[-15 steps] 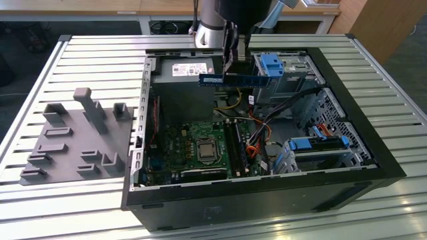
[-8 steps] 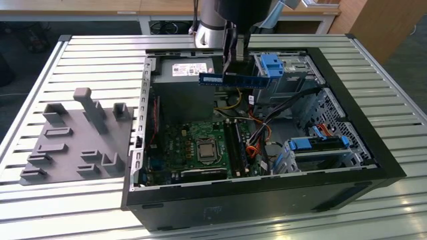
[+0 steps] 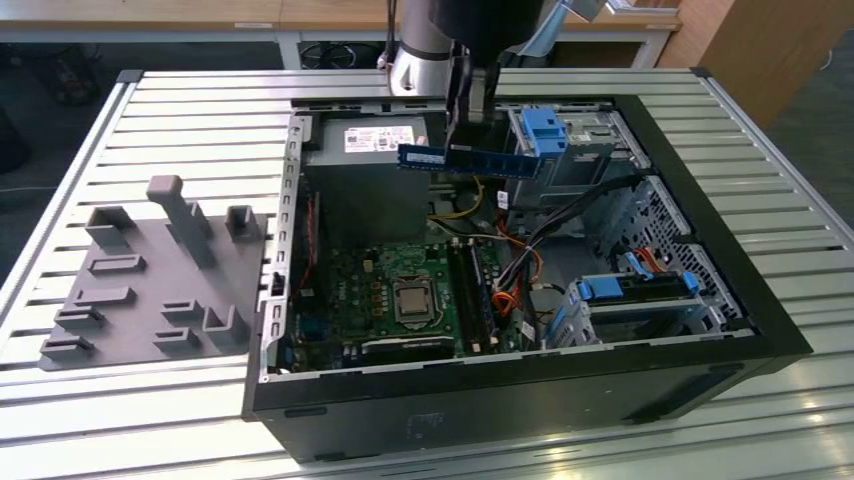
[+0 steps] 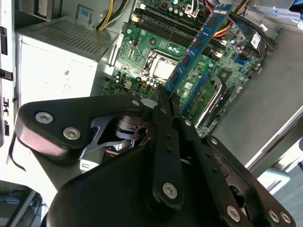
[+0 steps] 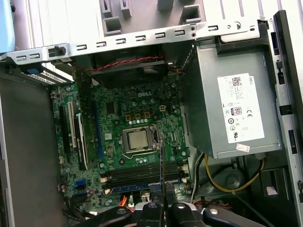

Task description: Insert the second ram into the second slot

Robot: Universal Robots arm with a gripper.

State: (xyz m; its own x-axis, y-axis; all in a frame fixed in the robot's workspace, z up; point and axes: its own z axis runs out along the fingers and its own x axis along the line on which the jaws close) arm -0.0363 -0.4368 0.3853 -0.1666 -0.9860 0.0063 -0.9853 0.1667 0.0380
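While jaws pinch the second ram [image 3: 470, 160], the case [image 3: 534, 390] rests on slats [image 3: 174, 110].

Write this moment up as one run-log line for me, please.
tool: shut on second ram | second ram: in the air above the motherboard of the open computer case | insertion: not yet done

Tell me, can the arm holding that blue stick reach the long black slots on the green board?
Probably yes. Its jaws grip the thin blue circuit-board stick above the open black computer case, and the long black slots on the green board lie uncovered except for one that already holds a stick, with cables off to the side.
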